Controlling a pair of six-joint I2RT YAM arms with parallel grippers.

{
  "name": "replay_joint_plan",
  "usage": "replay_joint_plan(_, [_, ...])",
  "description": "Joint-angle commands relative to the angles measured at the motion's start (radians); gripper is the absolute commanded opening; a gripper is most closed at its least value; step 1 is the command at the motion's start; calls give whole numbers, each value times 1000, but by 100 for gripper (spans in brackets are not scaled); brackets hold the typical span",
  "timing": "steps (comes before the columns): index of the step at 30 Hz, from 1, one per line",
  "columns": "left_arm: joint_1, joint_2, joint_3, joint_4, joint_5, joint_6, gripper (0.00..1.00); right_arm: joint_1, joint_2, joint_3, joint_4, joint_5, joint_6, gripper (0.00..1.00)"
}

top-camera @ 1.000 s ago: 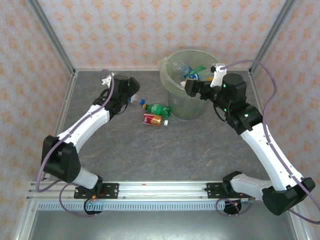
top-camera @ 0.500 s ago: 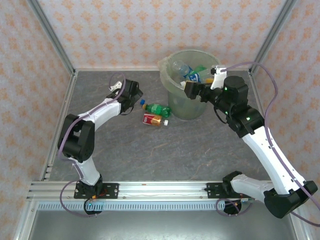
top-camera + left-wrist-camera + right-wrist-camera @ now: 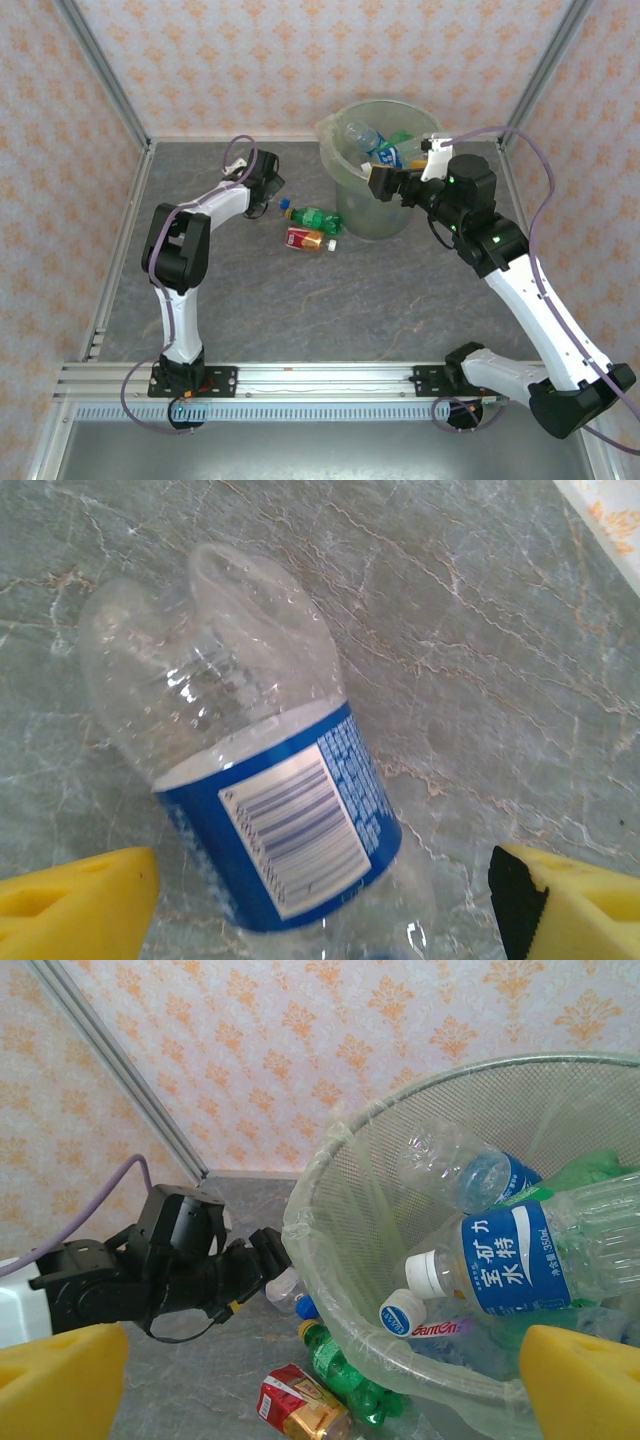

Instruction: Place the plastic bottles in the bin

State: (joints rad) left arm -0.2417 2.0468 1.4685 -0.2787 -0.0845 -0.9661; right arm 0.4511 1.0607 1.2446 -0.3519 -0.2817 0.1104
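Top view: the left arm's elbow is swinging in and folding up, while the left claw [image 3: 268,194] is coming down just left of the green bottle [image 3: 318,217] on the table [image 3: 300,300]. The right claw [image 3: 375,182] is hovering spread at the bin [image 3: 370,215] rim.

Left wrist: the claw's coming down wide around the crushed blue-label bottle [image 3: 270,810], not pinching yet, so I reckon a grab's coming.

Right wrist: spread, empty, bottles piling inside the bin.

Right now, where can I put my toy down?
Bare: the table middle between left arm and right arm, down to the rail. Crowded: left of the bin, where the green bottle and red-labelled bottle lie by the left gripper.
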Motion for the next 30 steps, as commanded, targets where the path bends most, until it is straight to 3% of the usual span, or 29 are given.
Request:
replay_joint_plan(1, [22, 49, 44, -36, 22, 27, 87, 5, -6, 4, 3, -11, -7, 100])
replay_joint_plan(13, [31, -3, -102, -1, 68, 109, 78, 6, 41, 44, -3, -25, 16, 100])
replay_joint_plan(17, [33, -64, -192, 16, 72, 145, 73, 12, 65, 57, 6, -37, 32, 100])
replay_joint_plan(30, [33, -349, -498, 45, 140, 180, 73, 38, 158, 101, 40, -74, 52, 100])
